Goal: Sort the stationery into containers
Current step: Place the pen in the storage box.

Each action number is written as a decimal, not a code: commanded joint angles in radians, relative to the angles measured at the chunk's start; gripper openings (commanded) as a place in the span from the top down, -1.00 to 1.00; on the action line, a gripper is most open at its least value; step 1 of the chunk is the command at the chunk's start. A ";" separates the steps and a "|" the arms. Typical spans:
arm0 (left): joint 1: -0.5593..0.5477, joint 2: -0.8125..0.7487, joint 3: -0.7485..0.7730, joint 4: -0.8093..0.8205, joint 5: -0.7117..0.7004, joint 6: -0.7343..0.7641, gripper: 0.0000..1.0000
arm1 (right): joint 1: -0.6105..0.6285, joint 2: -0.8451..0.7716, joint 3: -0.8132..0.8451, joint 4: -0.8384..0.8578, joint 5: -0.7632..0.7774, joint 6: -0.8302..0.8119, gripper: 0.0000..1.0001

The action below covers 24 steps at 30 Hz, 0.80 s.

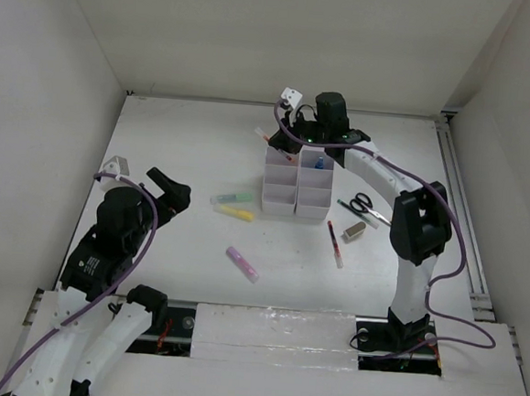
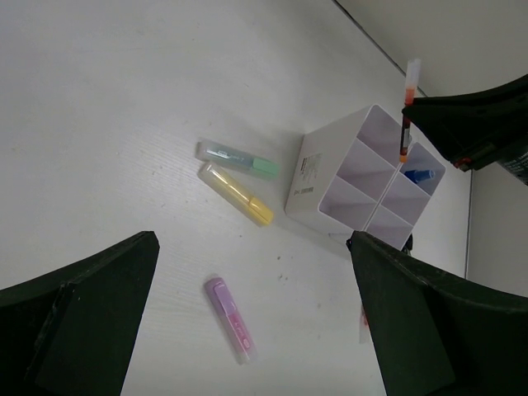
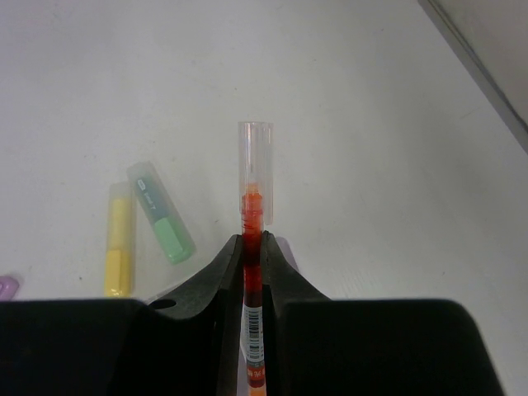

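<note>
Placement step in hand: right gripper (image 3: 254, 257) pinches red pen (image 3: 255, 177) above the organiser tray (image 2: 313, 177), toward the table's far edge. Left gripper (image 2: 253, 239) gapes wide near the left edge. Next move likely needs a straight descent into a compartment, then release.

Smooth white plastic, faint sheen — organiser tray (image 2: 318, 177). Clear plastic cap on red pen (image 3: 252, 256). Frosted translucent plastic — green highlighter (image 3: 163, 216). Matt white bench (image 1: 177, 145).
</note>
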 commanded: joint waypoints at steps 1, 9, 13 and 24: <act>0.003 -0.011 -0.010 0.055 0.027 0.037 -1.00 | -0.008 -0.008 0.044 -0.013 -0.039 -0.052 1.00; 0.003 -0.020 -0.019 0.073 0.055 0.046 -1.00 | -0.028 0.010 0.014 -0.013 -0.029 -0.083 1.00; 0.003 -0.020 -0.019 0.083 0.073 0.055 -1.00 | -0.037 0.010 -0.011 0.010 -0.019 -0.083 1.00; 0.003 -0.011 -0.019 0.092 0.092 0.074 -1.00 | -0.048 0.021 -0.044 0.053 -0.031 -0.083 1.00</act>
